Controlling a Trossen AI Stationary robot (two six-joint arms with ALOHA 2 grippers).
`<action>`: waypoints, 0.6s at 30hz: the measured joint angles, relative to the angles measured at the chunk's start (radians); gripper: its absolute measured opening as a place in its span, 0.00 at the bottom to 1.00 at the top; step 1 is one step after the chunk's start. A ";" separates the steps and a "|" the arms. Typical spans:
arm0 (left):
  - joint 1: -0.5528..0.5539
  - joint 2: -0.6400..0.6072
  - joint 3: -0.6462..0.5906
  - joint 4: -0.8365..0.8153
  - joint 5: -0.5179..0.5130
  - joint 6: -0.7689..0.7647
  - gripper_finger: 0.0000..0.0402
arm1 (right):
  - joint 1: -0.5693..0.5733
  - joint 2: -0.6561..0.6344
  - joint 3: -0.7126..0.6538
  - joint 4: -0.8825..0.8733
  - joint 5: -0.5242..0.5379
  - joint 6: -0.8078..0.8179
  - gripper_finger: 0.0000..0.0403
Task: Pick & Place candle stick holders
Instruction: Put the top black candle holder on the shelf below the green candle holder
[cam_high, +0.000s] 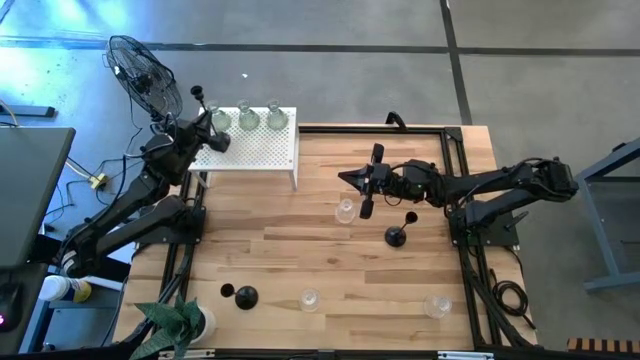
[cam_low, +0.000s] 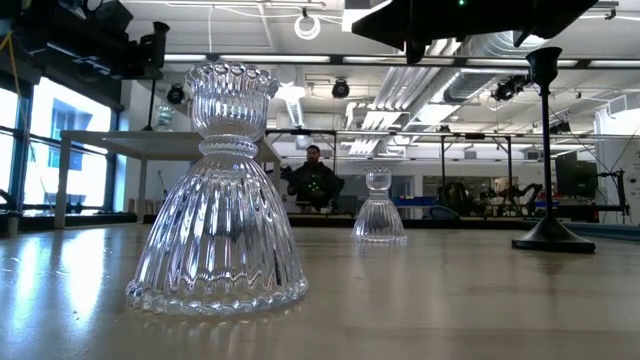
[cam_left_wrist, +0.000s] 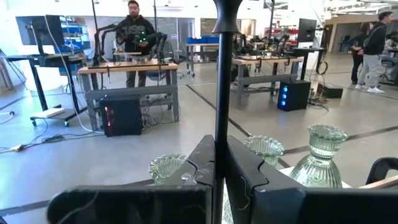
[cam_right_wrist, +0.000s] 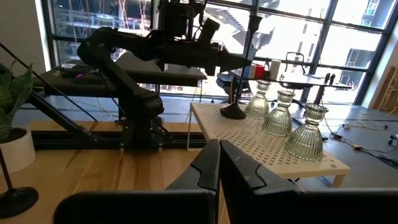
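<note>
My left gripper (cam_high: 207, 128) is at the left end of the white perforated stand (cam_high: 262, 152), shut on a tall black candle stick holder (cam_right_wrist: 250, 37). The holder's round base (cam_right_wrist: 233, 112) is on the stand's top. Three clear-glass holders (cam_high: 248, 118) stand in a row along the stand's far edge. My right gripper (cam_high: 366, 186) is shut and empty, hovering over the table's middle beside a clear-glass holder (cam_high: 346, 210). Two more black holders (cam_high: 397, 235) (cam_high: 245, 296) and three glass ones (cam_high: 309, 299) (cam_high: 437, 305) stand on the table. My left gripper pinches the black holder's thin stem (cam_left_wrist: 219, 127) between its two fingers, well below the cup top (cam_left_wrist: 225, 18). The fingers come level from the table's left side and lie across the stem. The holder is upright, its base on the stand.
A black wire-cage fan (cam_high: 140, 70) stands off the table's far left corner. A potted plant (cam_high: 180, 320) is at the near left corner. A black frame rail (cam_high: 455, 160) runs along the table's right and far sides. Bare wood lies between the stand and the near holders.
</note>
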 joint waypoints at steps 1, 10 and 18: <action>0.000 0.000 0.000 0.001 -0.004 0.003 0.02 | 0.000 0.000 0.000 0.000 0.000 0.000 0.00; 0.000 0.020 0.000 0.010 -0.034 0.020 0.04 | 0.000 0.000 0.000 0.000 0.000 0.000 0.00; 0.000 0.057 0.000 0.042 -0.052 0.032 0.04 | 0.000 0.000 0.000 0.000 -0.004 0.000 0.00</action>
